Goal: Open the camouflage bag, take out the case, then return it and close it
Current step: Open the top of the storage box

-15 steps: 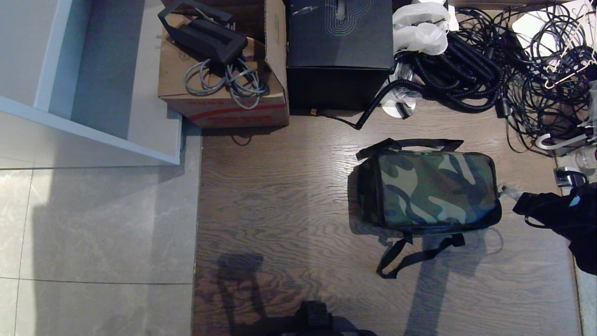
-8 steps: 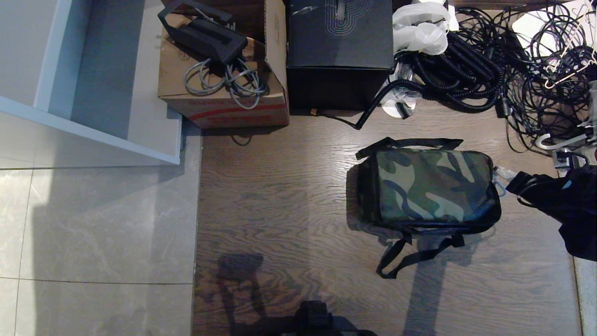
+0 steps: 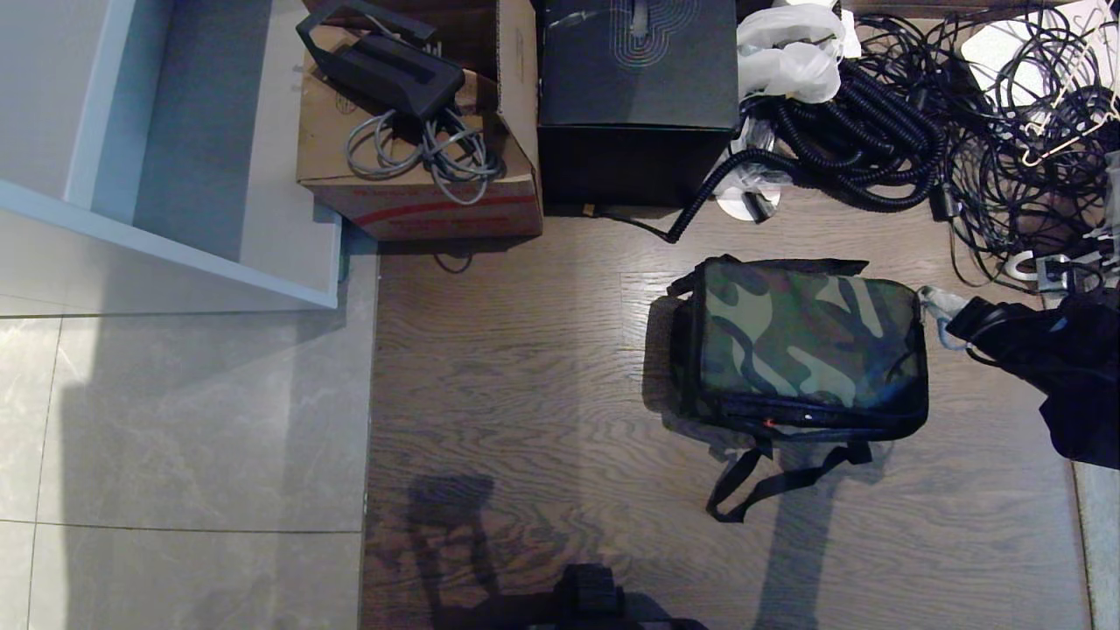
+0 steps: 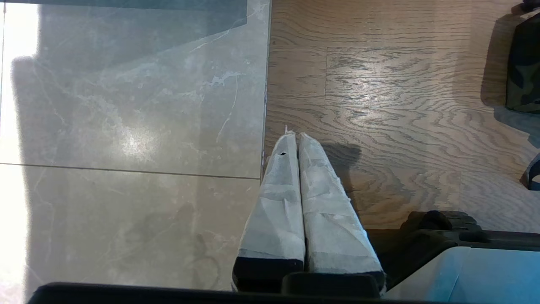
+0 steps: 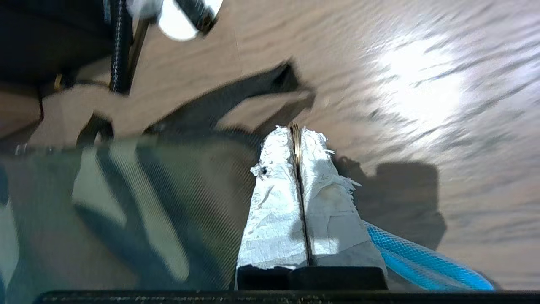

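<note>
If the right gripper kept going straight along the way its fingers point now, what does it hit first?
Most likely nothing soon: the right gripper, shut on the zip pull at the right end of the camouflage bag, points past the bag's edge toward bare wood floor. Depth is hard to judge.

- Head view: you look steeply down from high up on the wood floor (image 3: 525,367), with the camouflage bag (image 3: 809,346) right of centre.
- Left wrist view: looks down along its gripper (image 4: 297,137) at tile (image 4: 126,126) and wood.
- Right wrist view: close over the bag, shared with both others.
</note>
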Robot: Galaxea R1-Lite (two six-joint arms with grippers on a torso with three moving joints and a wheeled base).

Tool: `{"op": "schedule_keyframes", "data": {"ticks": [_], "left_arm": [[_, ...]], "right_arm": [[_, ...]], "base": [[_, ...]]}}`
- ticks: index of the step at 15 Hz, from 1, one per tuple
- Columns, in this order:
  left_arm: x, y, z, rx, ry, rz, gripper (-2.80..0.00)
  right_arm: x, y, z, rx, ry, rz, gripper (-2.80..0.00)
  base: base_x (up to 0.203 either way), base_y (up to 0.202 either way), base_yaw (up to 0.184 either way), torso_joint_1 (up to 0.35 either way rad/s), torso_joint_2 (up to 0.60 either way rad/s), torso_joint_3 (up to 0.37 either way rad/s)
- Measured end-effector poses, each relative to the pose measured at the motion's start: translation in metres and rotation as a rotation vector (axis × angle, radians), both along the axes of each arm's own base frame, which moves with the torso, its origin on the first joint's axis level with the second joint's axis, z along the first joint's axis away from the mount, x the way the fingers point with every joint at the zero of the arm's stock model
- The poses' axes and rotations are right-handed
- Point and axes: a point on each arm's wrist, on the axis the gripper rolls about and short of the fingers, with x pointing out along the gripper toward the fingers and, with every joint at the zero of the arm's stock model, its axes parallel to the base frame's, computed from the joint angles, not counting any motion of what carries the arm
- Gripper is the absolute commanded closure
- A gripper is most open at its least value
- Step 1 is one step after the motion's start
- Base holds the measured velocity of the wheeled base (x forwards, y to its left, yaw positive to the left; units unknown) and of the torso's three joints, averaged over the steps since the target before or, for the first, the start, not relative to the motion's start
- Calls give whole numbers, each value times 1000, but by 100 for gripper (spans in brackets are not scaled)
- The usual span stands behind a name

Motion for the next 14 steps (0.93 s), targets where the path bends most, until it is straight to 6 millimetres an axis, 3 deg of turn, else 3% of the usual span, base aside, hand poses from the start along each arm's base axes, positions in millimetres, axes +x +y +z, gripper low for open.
{"op": "schedule_keyframes", "data": {"ticks": [9,10,14], "left_arm": [[0,0,0,0,0,0,0],[0,0,0,0,0,0,0],[0,0,0,1,0,0,0]], "right_arm": [[11,-10,19,35,-73,1,0],[11,-10,18,36,-71,2,-280],[11,-10,16,26,-73,-3,-280]], "base": [[0,0,0,0,0,0],[0,0,0,0,0,0],[0,0,0,0,0,0]]}}
